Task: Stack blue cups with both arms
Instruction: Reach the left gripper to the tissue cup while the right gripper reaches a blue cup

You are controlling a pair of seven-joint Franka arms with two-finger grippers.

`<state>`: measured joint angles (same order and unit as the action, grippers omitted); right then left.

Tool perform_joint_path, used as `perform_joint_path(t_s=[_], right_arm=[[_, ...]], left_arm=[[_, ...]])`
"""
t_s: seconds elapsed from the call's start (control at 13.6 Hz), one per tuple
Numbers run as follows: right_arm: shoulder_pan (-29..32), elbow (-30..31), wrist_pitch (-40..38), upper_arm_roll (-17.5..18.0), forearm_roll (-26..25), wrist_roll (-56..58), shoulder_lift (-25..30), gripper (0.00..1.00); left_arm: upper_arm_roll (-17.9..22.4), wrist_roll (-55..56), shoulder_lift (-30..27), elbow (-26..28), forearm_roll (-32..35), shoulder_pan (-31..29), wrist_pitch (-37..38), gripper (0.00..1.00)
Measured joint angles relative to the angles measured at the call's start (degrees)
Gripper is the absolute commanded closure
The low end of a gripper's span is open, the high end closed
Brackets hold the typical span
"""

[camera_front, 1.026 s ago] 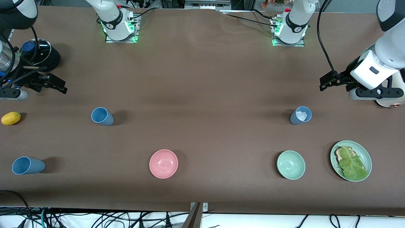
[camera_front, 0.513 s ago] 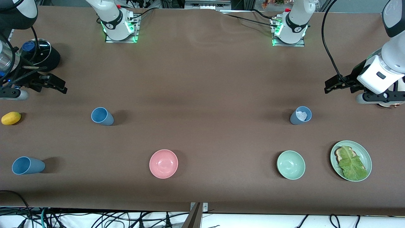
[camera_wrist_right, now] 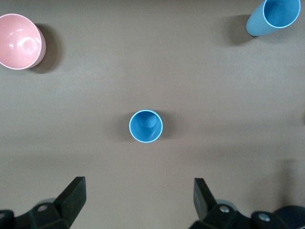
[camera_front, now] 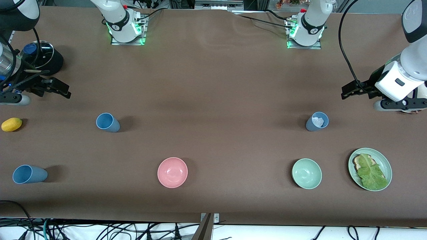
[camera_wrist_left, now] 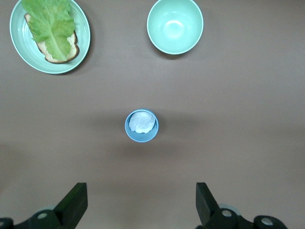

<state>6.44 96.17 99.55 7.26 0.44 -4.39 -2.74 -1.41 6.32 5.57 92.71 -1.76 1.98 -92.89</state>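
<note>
Front view: the left gripper point(camera_front: 347, 91) hangs over bare table at the left arm's end, in the upper half of the frame. The blue cup point(camera_front: 317, 121) stands upright lower in the frame, toward mid-table from it. The right gripper point(camera_front: 66, 92) hangs over bare table at the right arm's end. The bright cup point(camera_front: 107, 122) is lower in the frame and toward mid-table from it. A third cup point(camera_front: 29, 174) stands nearer the camera, close to the frame's lower corner at that end. We judge each arm closest to the cup on its own half. The brown table point(camera_front: 213, 100) is bare around both cups. The pink bowl point(camera_front: 172, 172) and green bowl point(camera_front: 306, 173) sit well apart from them.

Left wrist view: the left gripper point(camera_wrist_left: 140, 187) has its fingers point(camera_wrist_left: 71, 205) wide apart. The blue cup point(camera_wrist_left: 141, 126) sits mid-frame, mouth up, in line with the gap. Something white and crumpled lies inside, which we think could hinder nesting.

Right wrist view: the right gripper point(camera_wrist_right: 138, 181) is likewise spread. The bright cup point(camera_wrist_right: 146, 126) sits mid-frame, upright and empty, in line with the gap. The third cup point(camera_wrist_right: 275, 16) is well apart.
</note>
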Motion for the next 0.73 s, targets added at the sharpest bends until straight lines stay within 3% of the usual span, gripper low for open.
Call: perform_joint_path(t_s=[0.73], right_arm=[[0.00, 0.00, -0.12, 0.00, 0.00, 0.00, -0.09, 0.00]], left_arm=[[0.04, -3.46, 4.68, 0.77, 0.02, -2.35, 0.45, 0.00]])
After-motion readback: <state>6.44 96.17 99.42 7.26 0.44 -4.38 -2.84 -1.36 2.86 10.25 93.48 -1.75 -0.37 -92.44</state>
